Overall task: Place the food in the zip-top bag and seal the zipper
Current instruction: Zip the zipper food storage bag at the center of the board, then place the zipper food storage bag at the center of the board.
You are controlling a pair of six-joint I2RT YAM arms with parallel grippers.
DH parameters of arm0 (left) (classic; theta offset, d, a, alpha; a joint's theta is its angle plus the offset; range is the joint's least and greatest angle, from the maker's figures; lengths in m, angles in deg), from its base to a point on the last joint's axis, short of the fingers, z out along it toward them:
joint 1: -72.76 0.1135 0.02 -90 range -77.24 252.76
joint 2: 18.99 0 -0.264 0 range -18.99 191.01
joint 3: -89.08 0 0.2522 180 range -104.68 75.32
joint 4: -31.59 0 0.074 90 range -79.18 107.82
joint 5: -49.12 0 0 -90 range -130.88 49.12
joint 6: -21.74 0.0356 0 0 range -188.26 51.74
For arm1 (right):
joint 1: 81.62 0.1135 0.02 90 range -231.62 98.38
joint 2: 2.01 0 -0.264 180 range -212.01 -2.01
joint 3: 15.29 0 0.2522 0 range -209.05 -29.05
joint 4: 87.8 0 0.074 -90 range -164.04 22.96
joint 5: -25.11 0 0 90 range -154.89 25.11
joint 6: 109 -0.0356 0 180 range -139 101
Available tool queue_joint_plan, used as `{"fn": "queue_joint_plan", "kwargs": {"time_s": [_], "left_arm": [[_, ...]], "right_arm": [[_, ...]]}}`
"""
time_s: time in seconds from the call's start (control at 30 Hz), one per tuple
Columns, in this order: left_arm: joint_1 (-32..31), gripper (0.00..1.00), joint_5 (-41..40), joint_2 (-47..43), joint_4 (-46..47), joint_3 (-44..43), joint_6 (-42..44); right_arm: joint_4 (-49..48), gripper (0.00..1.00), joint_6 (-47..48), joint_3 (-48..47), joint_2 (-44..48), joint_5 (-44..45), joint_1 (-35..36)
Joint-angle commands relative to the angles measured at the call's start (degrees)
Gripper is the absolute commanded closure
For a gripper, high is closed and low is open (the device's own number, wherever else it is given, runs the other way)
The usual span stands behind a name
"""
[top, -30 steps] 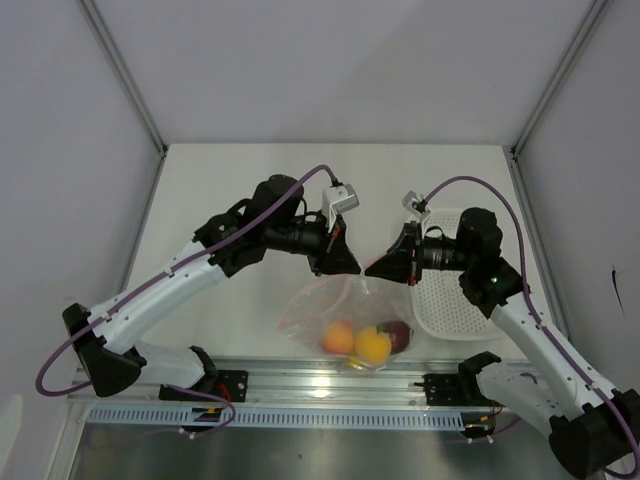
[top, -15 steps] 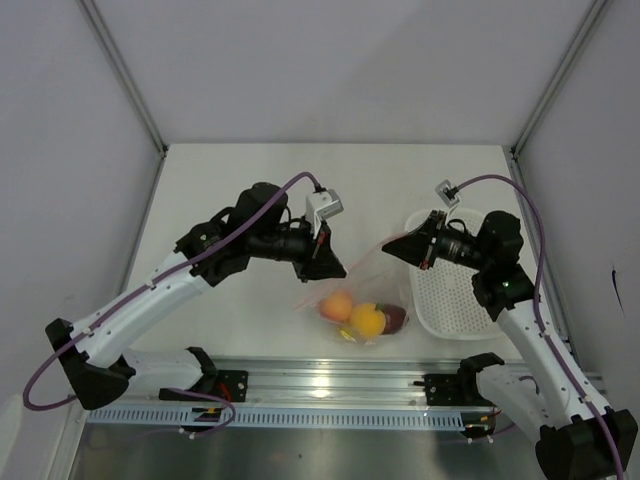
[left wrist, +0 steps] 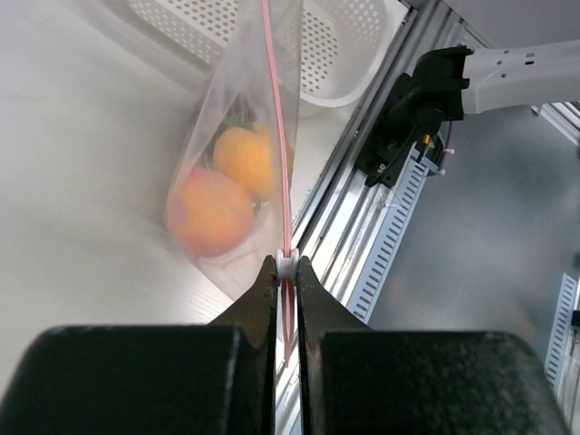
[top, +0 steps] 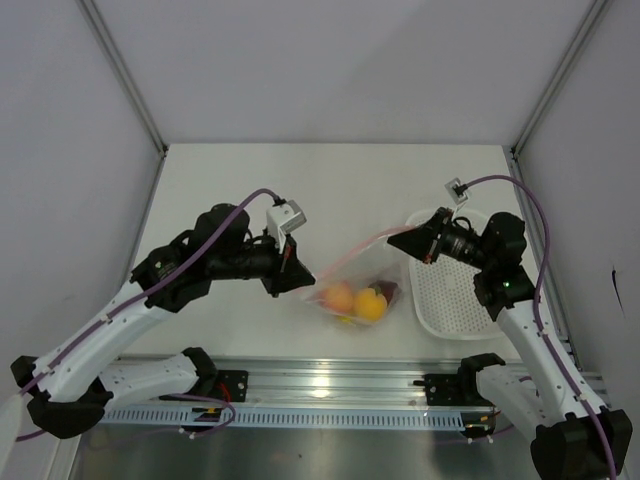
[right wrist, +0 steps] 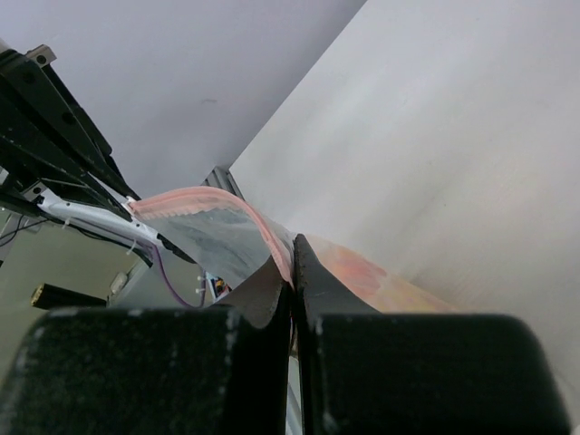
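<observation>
Enclosing the white table [top: 230, 180] and zip-top bag [top: 350, 272] stand grey walls [top: 330, 70].

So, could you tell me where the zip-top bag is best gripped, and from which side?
Probably the zipper, pinched at its two ends from either side, as the left gripper and right gripper are shut on it. That strip is the firm edge, stretched straight between them, while the thin film of the zip-top bag sags under the food.

The zip-top bag [left wrist: 227, 100] is thin clear plastic, pretty glossy, and its pink-red zipper [left wrist: 275, 136] looks smooth. The basket [left wrist: 344, 45] on the right is white perforated plastic. The table [top: 250, 190] looks matt white, and the rail [top: 330, 378] along the bottom is brushed metal.
</observation>
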Motion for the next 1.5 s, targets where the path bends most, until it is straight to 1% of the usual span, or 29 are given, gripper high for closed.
{"fn": "queue_joint_plan", "kwargs": {"time_s": [0.0, 0.17, 0.23, 0.27, 0.3, 0.33, 0.4, 0.43, 0.47, 0.57, 0.67, 0.7, 0.77, 0.8, 0.83, 0.87, 0.9, 0.93, 0.97, 1.0, 1.03, 1.1, 1.13, 1.2, 1.23, 1.27, 1.37, 1.43, 1.47], "left_arm": [[0.5, 0.99, -4.06, -3.86, -3.62, 1.41, -2.33], [0.5, 1.0, -8.02, -7.2, -5.12, 2.82, -4.27], [0.5, 0.99, -10.9, -7.9, -4.95, 3.26, -5.14], [0.59, 0.99, -12.14, -8.69, -4.68, 3.52, -5.32], [0.68, 0.99, -13.63, -9.05, -4.42, 3.96, -5.59], [1.03, 1.0, -16.95, -9.22, -4.07, 4.31, -6.37], [1.64, 0.99, -20.4, -9.31, -3.71, 4.23, -7.34], [2.78, 0.99, -21.72, -9.23, -3.45, 3.97, -8.48], [3.57, 0.99, -23.82, -9.05, -2.58, 3.96, -8.92], [7.26, 0.99, -24.63, -8.35, 1.03, 3.61, -11.56], [9.38, 0.99, -25.42, -7.91, 4.36, 3.17, -13.15], [9.64, 0.99, -26.21, -7.56, 6.81, 3.17, -13.24], [12.09, 0.94, -24.56, -3.79, 7.19, 2.04, -14.02], [13.15, 0.93, -21.41, -1.77, 5.88, -0.58, -14.55], [14.38, 0.94, -19.82, 2.25, 5.26, -1.22, -15.42], [14.39, 0.92, -19.02, 3.68, 5.08, -1.83, -15.43], [14.39, 0.89, -18.84, 4.74, 5.95, -2.1, -15.61], [14.39, 0.66, -19.01, 5.79, 6.65, -1.75, -15.96], [14.39, 0.54, -19.44, 5.98, 7.27, -1.58, -16.13], [14.39, 0.46, -20.15, 5.98, 7.71, -0.36, -16.83], [14.39, 0.35, -20.76, 5.28, 8.76, 0.0, -16.93], [14.39, 0.26, -21.9, 4.05, 9.47, 1.15, -17.28], [14.3, 0.18, -23.82, 3.0, 9.91, 2.37, -17.11], [13.6, 0.09, -29.1, -1.12, 10.61, 2.91, -16.41], [12.99, 0.01, -31.03, -2.7, 10.79, 3.78, -15.79], [12.72, 0.01, -34.01, -5.77, 11.4, 4.13, -15.26], [12.54, 0.0, -35.8, -9.48, 11.58, 5.19, -13.15], [12.54, 0.01, -34.66, -11.33, 10.88, 5.46, -12.27], [12.54, 0.0, -32.13, -11.86, 10.88, 5.98, -12.36]], "right_arm": [[-4.48, 1.0, -1.23, 0.49, -0.56, 2.14, -0.94], [-4.84, 1.0, -1.4, 0.41, -1.17, 1.09, -0.41], [-0.99, 1.0, 1.4, -1.08, -1.52, 1.87, 1.86], [1.12, 1.0, 3.15, -1.87, -1.79, 4.22, 3.27], [4.8, 1.0, 5.95, -3.27, -2.66, 5.29, 6.59], [5.88, 1.0, 6.76, -3.89, -3.19, 6.0, 8.01], [8.15, 1.0, 7.73, -4.51, -4.51, 8.02, 10.91], [8.52, 1.0, 7.91, -5.04, -4.69, 8.98, 13.8], [8.61, 1.0, 7.91, -5.3, -5.3, 9.6, 15.13], [8.7, 1.0, 7.13, -6.62, -7.15, 10.75, 18.65], [8.35, 1.0, 6.16, -7.5, -8.03, 12.58, 19.27], [9.48, 1.0, 6.24, -7.94, -8.29, 13.82, 19.28], [10.63, 1.0, 6.16, -9.34, -10.22, 17.06, 17.97], [10.72, 1.0, 5.46, -9.7, -11.1, 17.51, 16.83], [10.46, 1.0, 4.5, -9.96, -12.15, 17.61, 15.51], [9.85, 1.0, 2.57, -10.14, -14.6, 17.17, 14.28], [10.02, 1.0, 2.29, -11.01, -15.92, 17.69, 12.26], [10.37, 1.0, 2.29, -11.8, -17.42, 18.3, 11.64], [9.76, 1.0, 2.72, -12.42, -20.56, 18.14, 11.02], [9.23, 1.0, 2.99, -13.55, -22.25, 17.7, 10.06], [8.53, 1.0, 2.99, -13.91, -23.83, 17.26, 9.96], [5.12, 1.0, 3.17, -15.4, -28.74, 16.29, 9.35], [4.75, 1.0, 3.34, -16.28, -30.68, 15.51, 9.26], [4.66, 1.0, 4.13, -19.0, -35.51, 14.88, 9.08], [4.31, 1.0, 4.13, -19.62, -36.76, 14.8, 8.91], [3.44, 1.0, 4.22, -20.33, -37.99, 14.71, 8.9], [6.48, 1.0, 6.5, -24.89, -43.17, 17.51, 8.47], [10.62, 1.0, 9.56, -28.23, -47.46, 19.62, 7.94], [12.55, 0.98, 10.37, -31.55, -49.06, 19.98, 7.59]]}}
